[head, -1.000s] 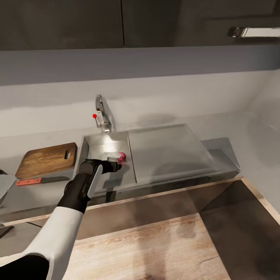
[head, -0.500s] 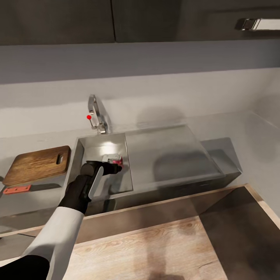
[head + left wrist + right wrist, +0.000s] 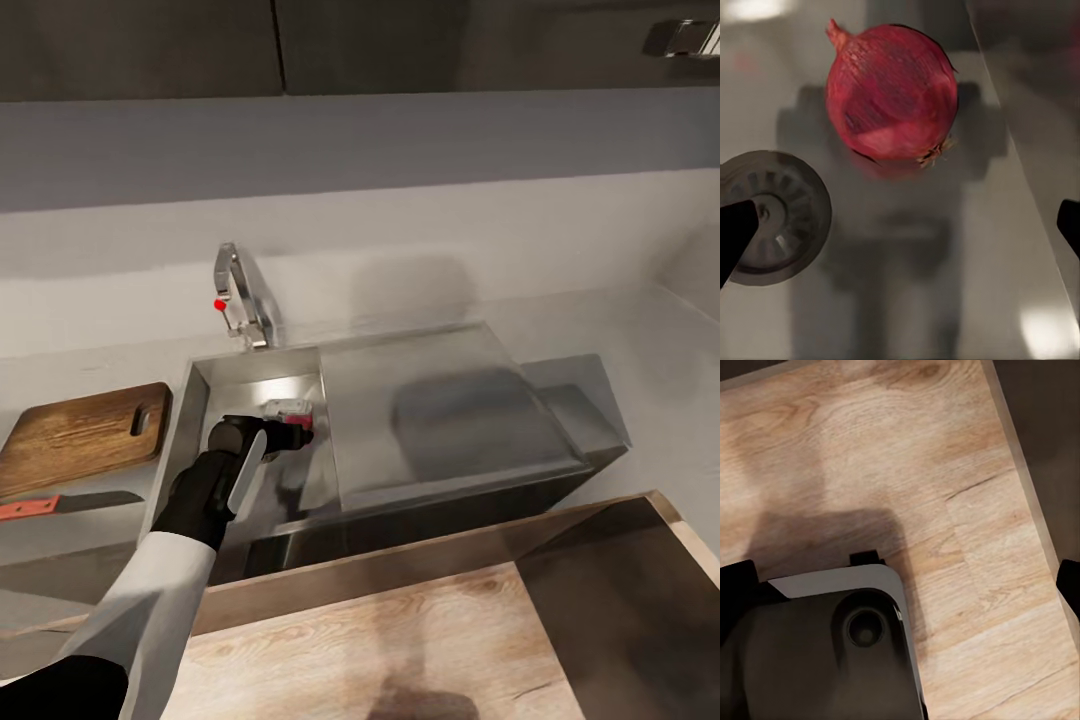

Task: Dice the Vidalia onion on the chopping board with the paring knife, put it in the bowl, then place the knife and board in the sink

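Observation:
The Vidalia onion [image 3: 891,94], red-skinned, lies on the steel floor of the sink [image 3: 200,400] next to the round drain [image 3: 776,217]. My left gripper [image 3: 292,418] hangs in the basin just above it, open, its dark fingertips [image 3: 735,229] spread wide and the onion ahead of them, untouched. A sliver of the onion [image 3: 305,425] shows red past the gripper in the head view. The chopping board [image 3: 80,435] lies on the countertop [image 3: 120,530] left of the sink, with the red-handled paring knife [image 3: 60,503] in front of it. The bowl is out of view. My right gripper [image 3: 900,577] is open.
The chrome tap [image 3: 238,292] with its red knob stands behind the basin. The flat drainboard [image 3: 440,410] stretches right of it. A pale wall runs behind, dark cabinets above. The right wrist view looks down at wooden floor [image 3: 945,450] and part of my base.
The camera has moved, so the sink, board and knife sit further left in the picture. My left gripper has closed in over the onion, hiding more of it.

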Motion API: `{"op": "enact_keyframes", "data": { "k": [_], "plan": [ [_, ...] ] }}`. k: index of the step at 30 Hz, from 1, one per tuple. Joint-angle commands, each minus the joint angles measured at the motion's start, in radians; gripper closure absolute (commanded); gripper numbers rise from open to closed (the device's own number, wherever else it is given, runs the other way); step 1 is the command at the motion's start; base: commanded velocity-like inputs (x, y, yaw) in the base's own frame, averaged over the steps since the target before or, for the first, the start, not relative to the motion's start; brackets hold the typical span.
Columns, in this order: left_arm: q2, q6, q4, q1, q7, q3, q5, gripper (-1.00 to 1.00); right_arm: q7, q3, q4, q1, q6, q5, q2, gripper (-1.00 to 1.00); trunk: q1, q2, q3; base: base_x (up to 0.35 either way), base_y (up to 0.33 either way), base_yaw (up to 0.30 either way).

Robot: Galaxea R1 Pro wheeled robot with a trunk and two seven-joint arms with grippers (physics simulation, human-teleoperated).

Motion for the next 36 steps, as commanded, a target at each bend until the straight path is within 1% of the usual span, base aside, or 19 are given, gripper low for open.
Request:
{"op": "enact_keyframes", "data": {
  "k": [1, 17, 28, 36],
  "plan": [
    [0.000, 0.004, -0.001, -0.001, 0.004, 0.000, 0.007, -1.00, -0.007, -0.005, 0.001, -0.001, -0.002, 0.011, 0.000, -1.00, 0.001, -0.002, -0.003, 0.041, 0.000, 0.000],
    [0.000, 0.004, 0.001, -0.001, 0.004, -0.001, 0.007, -1.00, -0.007, -0.004, 0.001, -0.001, -0.002, 0.011, 0.000, -1.00, 0.001, -0.002, -0.029, 0.010, 0.000, 0.000],
    [0.000, 0.004, -0.001, -0.001, 0.004, -0.001, 0.007, -1.00, -0.007, -0.003, 0.001, -0.001, -0.002, 0.011, 0.000, -1.00, 0.001, -0.002, -0.046, 0.120, 0.000, 0.000],
    [0.000, 0.004, -0.001, -0.001, 0.004, -0.001, 0.007, -1.00, -0.007, -0.002, 0.001, -0.001, -0.003, 0.011, 0.000, -1.00, 0.001, -0.002, -0.049, 0.026, 0.000, 0.000]
  ]
}}
